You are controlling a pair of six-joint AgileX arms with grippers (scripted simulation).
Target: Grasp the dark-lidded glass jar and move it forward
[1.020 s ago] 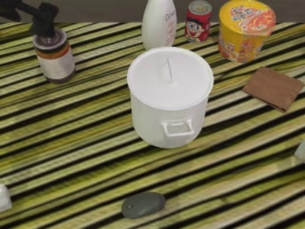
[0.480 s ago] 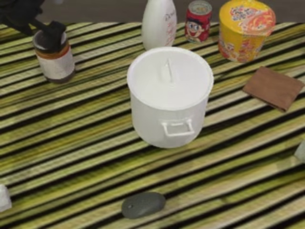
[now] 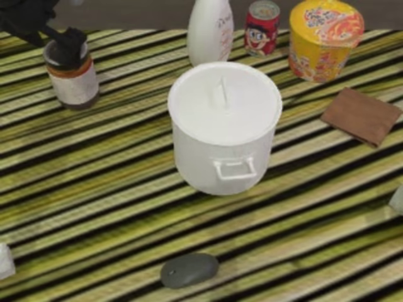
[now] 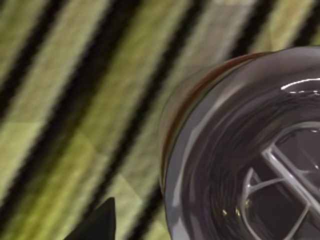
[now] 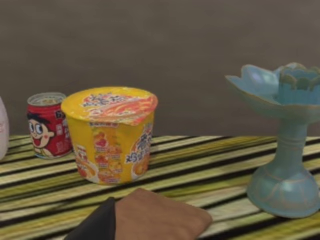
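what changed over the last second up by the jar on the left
The left pincer slid toward the top view's right across the dark-lidded glass jar, from the lid's left part a second ago to over its middle and right part now; since half a second ago it has barely moved. The jar stands where it was. The white pot, red can and grey mouse stayed put.

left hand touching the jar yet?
Cannot tell. In the top view the left hand overlaps the jar at its lid, hiding any contact. The left wrist view shows only the lid up close and one fingertip apart from it.
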